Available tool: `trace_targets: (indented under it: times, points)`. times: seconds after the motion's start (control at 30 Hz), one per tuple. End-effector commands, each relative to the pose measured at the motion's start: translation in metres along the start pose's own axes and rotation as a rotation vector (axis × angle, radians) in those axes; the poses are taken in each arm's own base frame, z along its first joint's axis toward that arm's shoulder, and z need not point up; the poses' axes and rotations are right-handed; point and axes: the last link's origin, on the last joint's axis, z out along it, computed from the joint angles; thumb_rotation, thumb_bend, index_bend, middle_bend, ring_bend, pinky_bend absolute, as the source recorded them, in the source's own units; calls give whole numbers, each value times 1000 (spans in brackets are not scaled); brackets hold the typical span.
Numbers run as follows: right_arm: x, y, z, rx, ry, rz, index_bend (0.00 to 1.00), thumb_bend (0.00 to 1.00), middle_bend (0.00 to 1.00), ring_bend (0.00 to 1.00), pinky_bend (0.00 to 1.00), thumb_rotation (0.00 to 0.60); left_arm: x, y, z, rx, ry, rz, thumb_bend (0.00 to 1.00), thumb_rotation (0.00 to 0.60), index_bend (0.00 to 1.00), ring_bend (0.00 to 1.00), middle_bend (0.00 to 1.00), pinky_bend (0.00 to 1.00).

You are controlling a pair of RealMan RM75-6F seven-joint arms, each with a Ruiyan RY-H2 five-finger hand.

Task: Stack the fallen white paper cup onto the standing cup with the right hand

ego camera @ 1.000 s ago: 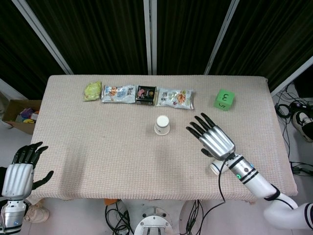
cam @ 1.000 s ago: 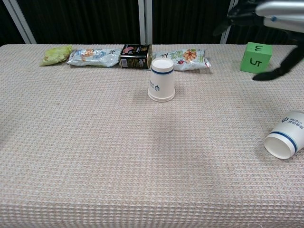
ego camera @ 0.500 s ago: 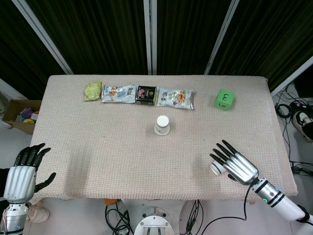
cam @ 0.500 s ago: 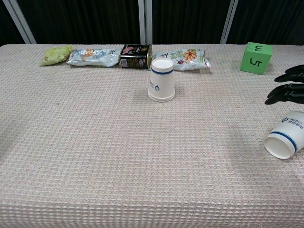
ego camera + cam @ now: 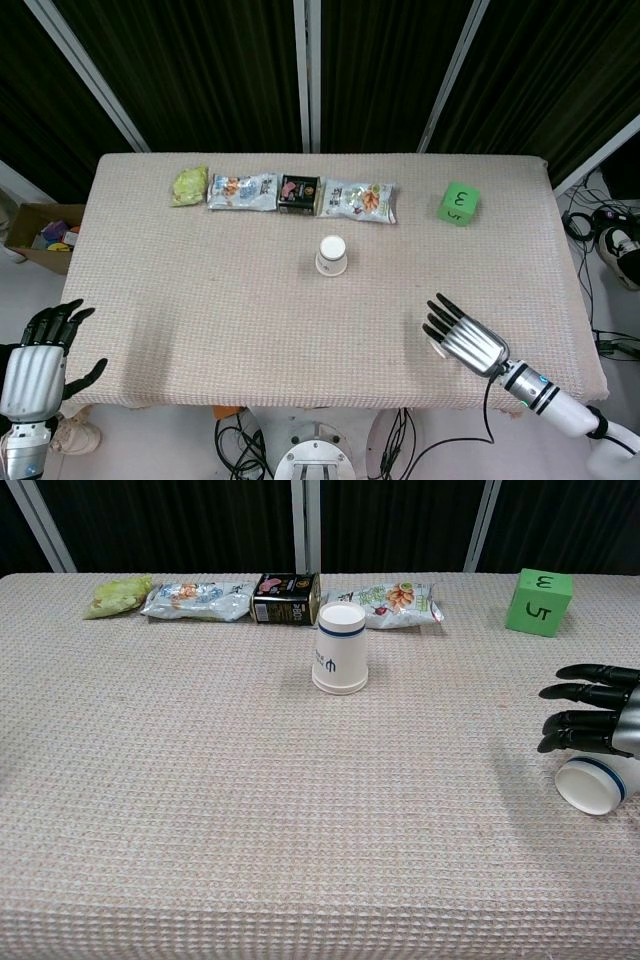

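The standing white paper cup [image 5: 331, 254] [image 5: 341, 648] is upside down near the table's middle, with a blue band near its top. The fallen cup [image 5: 597, 783] lies on its side near the front right edge, its open mouth facing the chest camera. My right hand [image 5: 465, 338] [image 5: 592, 710] hovers over it, open, its fingers stretched flat above the cup's body. In the head view the hand covers nearly all of the fallen cup. I cannot tell whether they touch. My left hand [image 5: 35, 368] hangs open beyond the table's front left corner, holding nothing.
A row of snack packets [image 5: 243, 190] and a dark box [image 5: 298, 193] lines the far side behind the standing cup. A green cube [image 5: 458, 203] [image 5: 540, 602] sits at the far right. A cardboard box [image 5: 40, 233] stands on the floor to the left.
My right hand came back from nearer the green cube to the front right and settled lower over the fallen cup, now covering it. The left hand shifted slightly.
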Motion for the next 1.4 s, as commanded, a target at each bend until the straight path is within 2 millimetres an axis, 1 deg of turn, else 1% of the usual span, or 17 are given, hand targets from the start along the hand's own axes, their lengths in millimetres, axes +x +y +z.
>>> trace_targets:
  times: [0.03,0.07,0.13,0.2,0.3,0.33,0.43,0.47,0.53,0.57,0.67,0.73,0.87,0.97,1.1,1.2,1.4]
  points:
    - [-1,-3,2,11,17,-33,283,106,266,38,10,600,0,-1,0,1,2,-1,189,600,219,131,152,145]
    - [-2,-3,2,10,20,-35,300,123,276,46,10,600,0,-1,0,1,2,-1,189,600,219,131,151,145]
    - [-3,-3,3,1,30,-33,365,184,310,85,22,600,-1,-1,-1,2,1,-3,190,600,220,131,151,145]
    - [-4,-4,3,-4,38,-14,406,218,332,110,34,600,-1,-2,-1,2,0,-5,190,600,219,132,152,145]
    - [5,-4,5,-35,91,91,472,259,365,142,49,600,-2,-3,-1,4,-2,-5,189,600,220,131,151,145]
    - [9,-3,6,-52,118,146,480,261,367,143,50,600,-2,-3,-1,5,-3,-5,189,600,220,131,151,145]
    - [31,5,11,-108,231,403,486,260,367,143,53,600,-2,-3,-1,7,-3,-4,189,600,220,132,152,145]
    - [41,10,16,-124,283,511,487,260,367,143,54,600,-2,-3,0,6,-3,-3,189,600,220,131,152,145]
    - [54,18,25,-140,356,658,486,257,359,141,57,600,-3,-3,0,3,-4,-5,189,600,219,131,152,145]
    - [60,22,31,-144,386,729,486,251,353,139,58,600,-4,-2,0,1,-5,-6,190,600,219,131,152,145]
    - [79,32,60,-132,467,960,480,232,336,137,58,600,-6,-1,2,-2,-13,-10,189,600,219,131,152,145]
    - [87,35,77,-120,487,1065,472,228,327,136,58,600,-6,-2,2,-2,-15,-8,189,600,219,132,151,145]
    - [100,35,118,-133,518,1296,470,226,326,136,58,600,-6,-4,3,4,-14,-8,190,600,219,132,152,145]
    - [106,33,142,-136,523,1433,469,223,326,136,58,600,-7,-6,4,11,-19,-9,189,600,219,132,151,145]
    - [112,34,170,-146,514,1534,470,222,326,136,57,600,-8,-9,3,25,-28,-9,189,600,219,131,151,145]
    - [117,29,191,-145,504,1598,469,221,326,136,57,600,-9,-12,3,37,-32,-9,190,600,219,132,151,145]
    - [122,23,221,-149,497,1603,470,220,326,136,57,600,-10,-14,6,40,-39,-10,189,600,219,132,152,145]
